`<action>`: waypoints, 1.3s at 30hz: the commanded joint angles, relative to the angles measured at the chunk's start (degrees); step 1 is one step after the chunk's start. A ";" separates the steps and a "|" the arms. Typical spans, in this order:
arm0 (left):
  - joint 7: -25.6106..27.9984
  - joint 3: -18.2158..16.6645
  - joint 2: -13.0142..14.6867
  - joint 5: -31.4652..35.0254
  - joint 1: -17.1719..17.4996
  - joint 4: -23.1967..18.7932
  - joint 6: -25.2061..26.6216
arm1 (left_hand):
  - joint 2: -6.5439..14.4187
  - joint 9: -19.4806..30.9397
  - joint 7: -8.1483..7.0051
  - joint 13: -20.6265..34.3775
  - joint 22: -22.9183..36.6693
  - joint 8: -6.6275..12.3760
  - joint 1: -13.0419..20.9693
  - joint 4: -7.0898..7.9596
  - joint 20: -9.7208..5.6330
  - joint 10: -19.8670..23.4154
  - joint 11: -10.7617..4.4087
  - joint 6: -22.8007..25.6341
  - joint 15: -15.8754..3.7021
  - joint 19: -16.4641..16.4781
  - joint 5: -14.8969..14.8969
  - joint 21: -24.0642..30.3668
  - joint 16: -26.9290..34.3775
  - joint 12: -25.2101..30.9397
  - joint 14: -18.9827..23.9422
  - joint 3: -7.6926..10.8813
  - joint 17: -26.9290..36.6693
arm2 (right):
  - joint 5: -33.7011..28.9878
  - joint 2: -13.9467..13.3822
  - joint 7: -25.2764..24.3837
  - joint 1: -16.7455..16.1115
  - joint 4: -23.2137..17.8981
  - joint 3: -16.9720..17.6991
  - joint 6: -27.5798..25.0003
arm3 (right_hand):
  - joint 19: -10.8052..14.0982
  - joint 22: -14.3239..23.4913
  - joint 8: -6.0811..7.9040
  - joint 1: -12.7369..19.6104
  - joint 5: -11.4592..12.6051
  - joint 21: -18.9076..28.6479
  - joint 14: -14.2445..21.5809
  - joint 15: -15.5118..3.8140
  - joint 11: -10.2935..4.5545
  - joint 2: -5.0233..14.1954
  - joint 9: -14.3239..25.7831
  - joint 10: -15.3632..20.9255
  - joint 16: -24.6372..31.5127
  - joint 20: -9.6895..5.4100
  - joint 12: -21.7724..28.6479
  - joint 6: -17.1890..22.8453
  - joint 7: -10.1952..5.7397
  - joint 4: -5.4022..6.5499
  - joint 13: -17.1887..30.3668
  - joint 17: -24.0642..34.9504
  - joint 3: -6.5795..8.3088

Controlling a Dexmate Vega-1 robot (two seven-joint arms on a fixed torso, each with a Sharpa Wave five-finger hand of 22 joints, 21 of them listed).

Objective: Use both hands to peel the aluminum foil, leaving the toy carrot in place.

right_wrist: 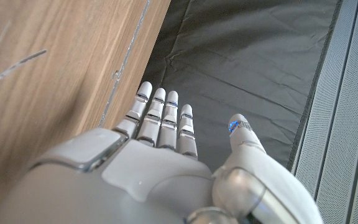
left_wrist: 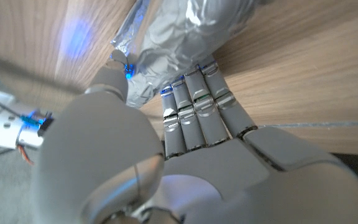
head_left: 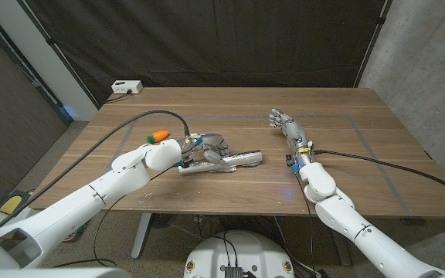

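From the head camera, your left hand (head_left: 194,147) sits on the near-left part of the brown wooden desk (head_left: 361,166), fingers laid over the left end of the crumpled silver aluminium foil (head_left: 224,160). The foil stretches as a long round roll from your hand toward 3 o'clock, roughly at the desk's middle. The small orange toy carrot with a green top (head_left: 157,137) lies bare on the wood at about 10 o'clock from your left hand, just beside the forearm and apart from the foil. Your right hand (head_left: 287,125) is well apart from the foil, at about 2 o'clock from it, with fingers stretched out close together and nothing in them. A white box with a cable (head_left: 127,87) stands at the desk's far-left corner.

From your left wrist camera, the fingers (left_wrist: 194,109) reach onto the wrinkled foil (left_wrist: 179,37) and touch its edge, thumb alongside; you cannot tell from here whether the foil is truly pinched or only pressed down.

From your right wrist camera, your right hand (right_wrist: 166,146) is wide, fingers (right_wrist: 160,118) straight and close together, the thumb standing off to the side, holding nothing. The desk's wooden surface (right_wrist: 48,81) runs beside it, a black curtain (right_wrist: 241,56) behind.
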 commanded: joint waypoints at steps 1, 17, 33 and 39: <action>4.15 -3.16 -4.86 -23.37 0.78 8.97 -6.07 | 4.97 1.41 -0.98 0.58 0.33 1.34 4.16 2.51 -0.76 6.06 -6.11 8.72 -8.85 -0.21 0.16 0.46 -0.39 0.64 7.57 2.36 0.26 | 0.48 -0.64 0.90 1.13 -0.38 -0.10 -1.81 | 0.47 0.20 -0.18 -0.22 0.01 -0.33 0.42 -0.01 0.02 0.10 0.06 0.31 -0.05 -0.14 -0.01 0.01 -0.02 -0.26 0.13 0.09 0.35; -0.38 -3.60 -11.24 -42.52 -1.38 19.84 -12.63 | 4.25 1.78 -1.40 1.78 0.07 1.44 3.84 2.82 -1.40 5.92 -6.10 8.82 -8.58 -0.16 0.04 1.40 -1.82 1.14 6.32 1.98 0.48 | 0.53 -1.10 1.66 3.00 -0.45 -0.66 -3.85 | 0.47 0.20 -0.19 0.07 0.06 -0.54 0.43 0.01 0.00 0.04 0.06 0.31 -0.16 -0.18 -0.08 -0.02 -0.07 -0.59 0.13 0.02 0.57; -10.39 -5.08 -16.43 -58.05 -3.72 27.75 -13.04 | 4.06 1.55 -1.76 2.33 -0.27 1.26 3.59 3.17 -1.77 5.29 -6.34 8.74 -8.63 -0.16 0.09 1.90 -2.83 0.77 5.61 1.92 0.37 | -0.30 -1.06 1.98 4.86 0.07 -1.44 -4.74 | 0.53 0.21 -0.21 0.02 0.07 -0.74 0.42 0.08 -0.06 0.01 0.07 0.35 -0.20 -0.23 -0.12 -0.10 0.00 -0.65 0.14 0.06 0.66; -15.05 -5.85 -19.42 -62.73 -5.14 31.79 -13.21 | 3.66 1.58 -2.11 2.60 -0.40 1.28 3.36 3.31 -1.96 5.11 -6.84 8.68 -8.53 0.25 0.12 2.28 -3.89 0.60 4.94 1.80 -0.44 | -1.34 -1.33 1.78 5.43 -0.63 -1.79 -5.22 | 0.60 0.22 -0.21 0.09 0.09 -0.80 0.44 -0.06 -0.11 0.03 0.07 0.42 -0.22 -0.25 -0.12 -0.11 0.10 -0.72 0.14 0.04 0.74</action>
